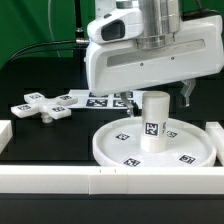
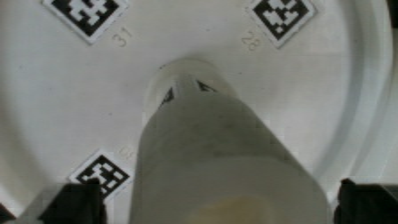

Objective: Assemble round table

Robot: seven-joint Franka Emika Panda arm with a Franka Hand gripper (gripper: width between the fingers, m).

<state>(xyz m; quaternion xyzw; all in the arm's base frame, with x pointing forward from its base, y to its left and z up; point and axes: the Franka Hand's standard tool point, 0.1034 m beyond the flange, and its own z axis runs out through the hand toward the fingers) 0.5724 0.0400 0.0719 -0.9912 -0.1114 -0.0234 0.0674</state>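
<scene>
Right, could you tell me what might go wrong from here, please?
1. The open gripper closely straddles the upright leg; retreating off-axis could knock the leg askew on the disc.
2. The foot lies at the exterior view's left, beyond the disc; a low sweep toward it might clip the leg.

Smooth, matt white plastic disc (image 1: 103, 147) and leg (image 1: 153, 110)

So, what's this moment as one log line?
leg: upright at centre of disc | gripper: open, straddling leg top | cross-shaped foot: lying aside, unattached
</scene>
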